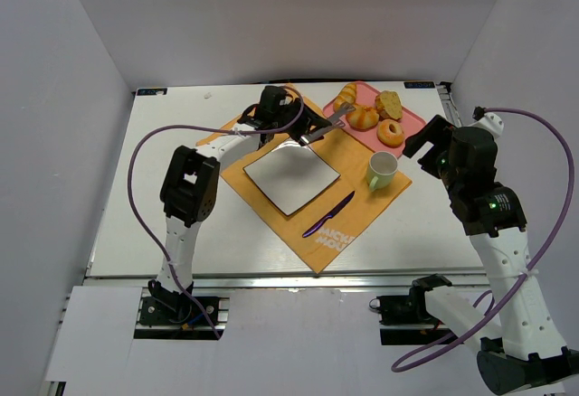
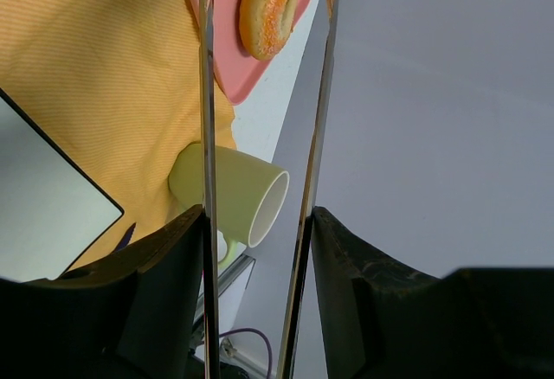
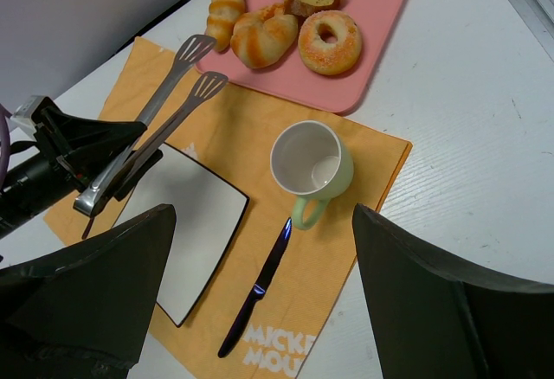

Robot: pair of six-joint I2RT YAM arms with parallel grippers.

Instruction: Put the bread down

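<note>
The bread (image 1: 364, 117) is a glossy lobed golden bun on the pink tray (image 1: 412, 123), between a striped croissant-like roll (image 1: 346, 96) and a ring doughnut (image 1: 391, 132). It also shows in the right wrist view (image 3: 262, 38). My left gripper (image 1: 310, 131) holds metal tongs (image 1: 330, 122). The tong arms (image 2: 206, 93) are spread, and their tips hover just left of the bun without touching it. My right gripper (image 1: 425, 138) is open and empty, held high to the right of the tray. Its fingers (image 3: 86, 292) frame the cup.
A white square plate (image 1: 291, 177) lies on the orange placemat (image 1: 357, 206). A pale green cup (image 1: 382, 170) and a dark knife (image 1: 328, 214) lie to its right. A brown bread chunk (image 1: 389, 104) sits at the tray's back. Grey walls enclose the table.
</note>
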